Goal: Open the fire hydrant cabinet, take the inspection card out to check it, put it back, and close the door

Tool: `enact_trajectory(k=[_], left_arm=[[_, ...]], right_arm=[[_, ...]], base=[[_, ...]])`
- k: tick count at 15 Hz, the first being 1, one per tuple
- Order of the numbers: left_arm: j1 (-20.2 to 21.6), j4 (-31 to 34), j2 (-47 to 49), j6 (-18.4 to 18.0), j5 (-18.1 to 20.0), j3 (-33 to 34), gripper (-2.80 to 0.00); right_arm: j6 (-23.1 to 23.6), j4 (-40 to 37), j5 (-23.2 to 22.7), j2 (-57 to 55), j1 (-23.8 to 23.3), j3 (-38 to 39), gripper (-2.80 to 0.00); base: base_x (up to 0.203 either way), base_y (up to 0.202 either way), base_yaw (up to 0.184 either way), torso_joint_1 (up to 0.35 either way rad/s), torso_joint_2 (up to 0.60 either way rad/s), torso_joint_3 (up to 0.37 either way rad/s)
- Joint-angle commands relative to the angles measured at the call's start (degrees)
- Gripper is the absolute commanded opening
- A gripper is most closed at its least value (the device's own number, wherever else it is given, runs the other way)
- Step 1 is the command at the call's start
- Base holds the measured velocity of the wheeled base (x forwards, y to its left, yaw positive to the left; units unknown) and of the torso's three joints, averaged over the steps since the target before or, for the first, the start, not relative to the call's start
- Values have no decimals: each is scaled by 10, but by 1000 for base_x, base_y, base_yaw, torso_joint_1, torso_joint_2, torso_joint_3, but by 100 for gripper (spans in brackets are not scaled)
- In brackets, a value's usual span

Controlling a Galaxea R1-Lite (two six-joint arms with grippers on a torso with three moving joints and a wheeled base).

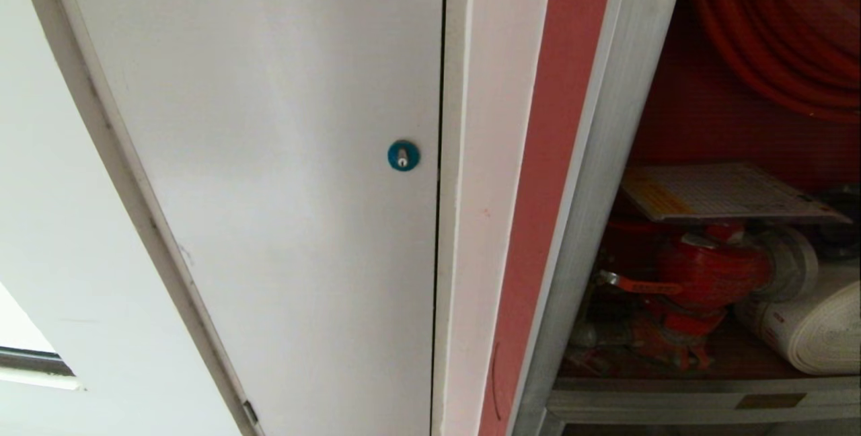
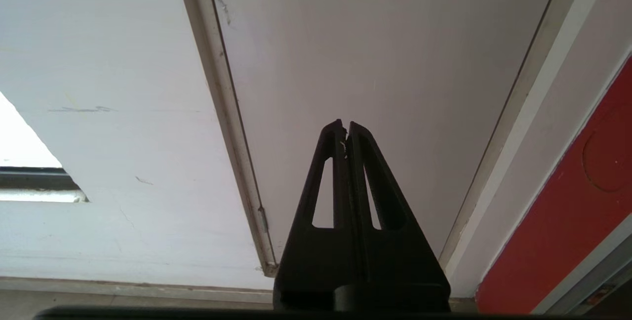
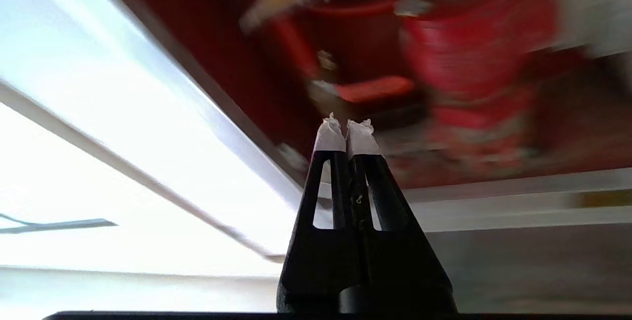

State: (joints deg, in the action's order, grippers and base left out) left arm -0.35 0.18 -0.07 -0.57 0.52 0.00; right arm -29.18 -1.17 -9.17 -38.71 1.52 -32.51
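- Right now the right gripper (image 3: 345, 130) is squeezed shut with nothing in it — its two white-wrapped tips touch each other.
- Just ahead of those tips sits the red valve (image 3: 469, 43), inside the fire hydrant cabinet (image 1: 699, 113), which stands open; the door does not show in any view.
- The inspection card (image 1: 726, 192) lies flat above the valve, higher than the tips and a bit further in, its yellow edge toward the silver frame (image 1: 599, 173).
- The tips must open before they reach the card. If they stay closed, they will only poke it — and it could slide back behind the valve, or tip off and fall.
- The card is thin and flat. A pinch on one corner may bend it or let it slip out.
- The silver frame is near the gripper's side. A wide swing could bump it.
- The white rolled hose (image 1: 817, 328) sits to the right of the valve, so a low reach may catch on it.
- The left gripper (image 2: 344, 131) is shut too, parked in front of the plain white panel (image 2: 385, 53), well away from the cabinet.
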Motion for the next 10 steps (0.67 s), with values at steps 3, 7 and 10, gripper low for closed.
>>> enact_trajectory(k=[3, 7, 10], left_arm=[[0, 0, 1, 0, 0, 0, -280], [0, 0, 1, 0, 0, 0, -280], [0, 0, 0, 0, 0, 0, -280]], right_arm=[[-134, 19, -4, -162, 47, -73, -280], [-264, 22, -5, -242, 85, -124, -280], [-287, 22, 11, -258, 88, -130, -138]], base=[[0, 0, 0, 0, 0, 0], [0, 0, 0, 0, 0, 0], [0, 0, 0, 0, 0, 0]])
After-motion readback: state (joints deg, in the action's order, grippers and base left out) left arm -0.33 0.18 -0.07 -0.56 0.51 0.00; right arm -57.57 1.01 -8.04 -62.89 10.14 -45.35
